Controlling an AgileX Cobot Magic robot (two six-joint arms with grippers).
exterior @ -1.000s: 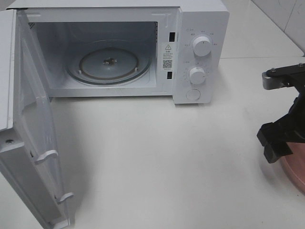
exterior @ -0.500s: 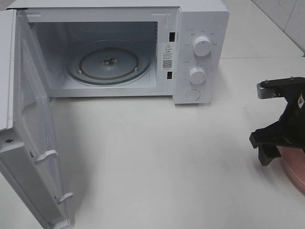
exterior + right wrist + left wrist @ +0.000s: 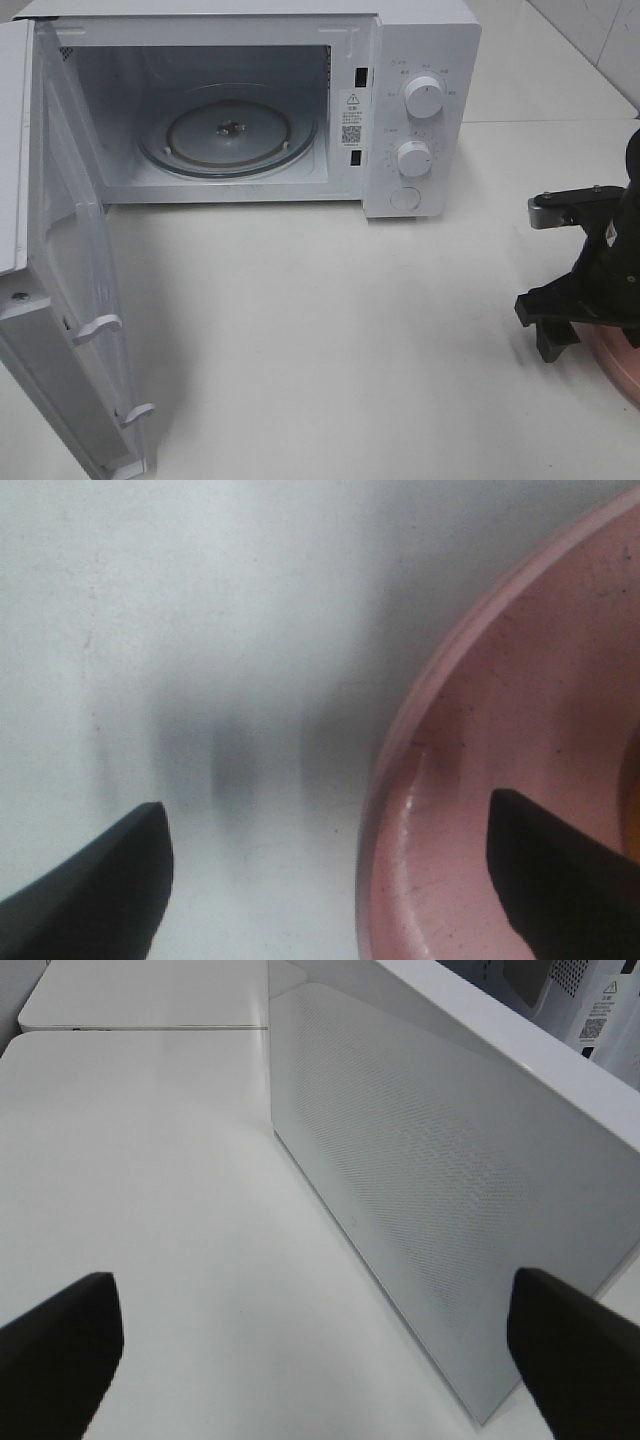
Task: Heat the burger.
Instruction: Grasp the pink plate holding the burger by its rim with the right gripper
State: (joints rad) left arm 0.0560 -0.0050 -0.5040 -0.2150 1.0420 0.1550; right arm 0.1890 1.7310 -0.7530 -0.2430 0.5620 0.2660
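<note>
Right gripper (image 3: 325,815): my jaws are spread, straddling the pink plate (image 3: 400,750) rim, one finger inside it, one outside. Only the burger's edge is in view, deeper on the plate. Risk: closing here pinches the rim and tips the plate. Left gripper (image 3: 310,1285): spread, well away from the plate, beside the microwave door (image 3: 450,1190). Bare table (image 3: 330,330) runs from the plate to the open microwave (image 3: 420,40).

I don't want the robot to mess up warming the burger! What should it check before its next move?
1. Microwave door swung open: ok.
2. Glass turntable has nothing on it: ok.
3. Right pincer open, one finger outside the pink plate rim and one inside: ok.
4. Burger sitting on the plate: ok, its edge shows in the right wrist view.
5. Left pincer open and holding nothing: ok.
</note>
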